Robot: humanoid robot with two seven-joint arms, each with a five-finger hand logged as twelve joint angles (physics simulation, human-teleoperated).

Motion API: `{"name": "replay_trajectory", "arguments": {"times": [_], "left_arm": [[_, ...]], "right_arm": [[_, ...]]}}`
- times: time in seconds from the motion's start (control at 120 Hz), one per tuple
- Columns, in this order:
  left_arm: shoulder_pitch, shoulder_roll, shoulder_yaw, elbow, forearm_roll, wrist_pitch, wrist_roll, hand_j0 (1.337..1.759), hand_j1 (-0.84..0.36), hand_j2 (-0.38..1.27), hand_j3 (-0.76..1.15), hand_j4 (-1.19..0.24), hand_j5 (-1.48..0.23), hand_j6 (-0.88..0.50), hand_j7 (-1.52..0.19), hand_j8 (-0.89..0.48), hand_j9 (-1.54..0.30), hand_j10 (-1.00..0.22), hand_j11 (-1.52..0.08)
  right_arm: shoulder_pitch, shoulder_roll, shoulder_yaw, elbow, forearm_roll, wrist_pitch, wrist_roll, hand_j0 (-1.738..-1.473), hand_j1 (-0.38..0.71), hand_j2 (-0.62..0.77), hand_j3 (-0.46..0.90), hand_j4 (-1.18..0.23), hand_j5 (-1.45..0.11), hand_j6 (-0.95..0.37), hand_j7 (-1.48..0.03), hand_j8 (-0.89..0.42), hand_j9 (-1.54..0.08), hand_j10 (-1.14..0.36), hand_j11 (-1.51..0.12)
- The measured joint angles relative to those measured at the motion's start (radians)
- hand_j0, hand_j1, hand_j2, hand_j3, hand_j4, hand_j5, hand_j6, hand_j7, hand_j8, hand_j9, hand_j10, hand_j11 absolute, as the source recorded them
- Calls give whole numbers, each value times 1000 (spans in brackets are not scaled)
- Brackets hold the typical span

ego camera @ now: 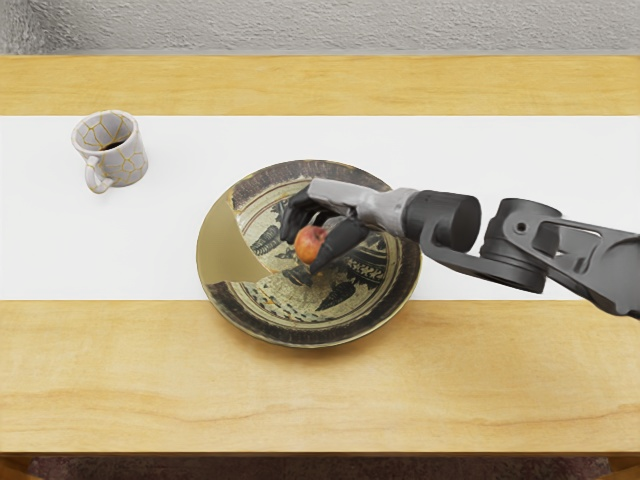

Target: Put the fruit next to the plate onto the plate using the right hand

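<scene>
One arm shows, the right; we see its hand (320, 225) curled around the fruit (311, 243) above the plate's (290, 335) middle (contact with the dish is unclear). The mug (110, 150) stands well apart at far left, with bare worktop (320, 395) all round the plate's rim.

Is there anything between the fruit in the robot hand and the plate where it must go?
Nothing visible does. The right robot hand holds the fruit over the middle of the plate, with only its own fingers around it. The mug stands apart, toward the table's upper left.
</scene>
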Motion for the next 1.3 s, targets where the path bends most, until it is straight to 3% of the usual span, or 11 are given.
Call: {"name": "replay_trajectory", "arguments": {"times": [0.317, 0.558, 0.733, 0.883, 0.958, 1.3], "left_arm": [[1, 0, 0, 0, 0, 0, 0, 1658, 55, 49, 0, -245, -318, -245, -318, -245, -318, -245, -318], [1, 0, 0, 0, 0, 0, 0, 1658, 55, 49, 0, -245, -318, -245, -318, -245, -318, -245, -318], [1, 0, 0, 0, 0, 0, 0, 1658, 55, 49, 0, -245, -318, -245, -318, -245, -318, -245, -318], [1, 0, 0, 0, 0, 0, 0, 1658, 55, 49, 0, -245, -318, -245, -318, -245, -318, -245, -318], [1, 0, 0, 0, 0, 0, 0, 1658, 55, 49, 0, -245, -318, -245, -318, -245, -318, -245, -318], [1, 0, 0, 0, 0, 0, 0, 1658, 55, 49, 0, -245, -318, -245, -318, -245, -318, -245, -318]], "right_arm": [[6, 3, -7, -12, 14, -4, -5, -1657, 167, 38, 0, -475, -616, -456, -617, -397, -616, -429, -613], [7, -23, 7, -19, 102, 11, 5, -1658, -109, -1, 0, -215, -278, -209, -278, -191, -278, -201, -277], [6, -94, 53, -17, 282, 125, 48, -1658, -217, -5, 0, -117, -151, -115, -151, -107, -151, -111, -150], [2, -185, 68, -18, 467, 259, 146, -1658, -261, -6, 0, -77, -99, -76, -99, -72, -99, -74, -99], [0, -238, 71, -27, 570, 361, 175, -1658, -274, -6, 0, -66, -85, -65, -85, -63, -85, -64, -85], [-46, -442, 69, -104, 866, 485, 202, -1658, -297, -6, 0, -45, -58, -45, -58, -44, -58, -44, -58]]}}
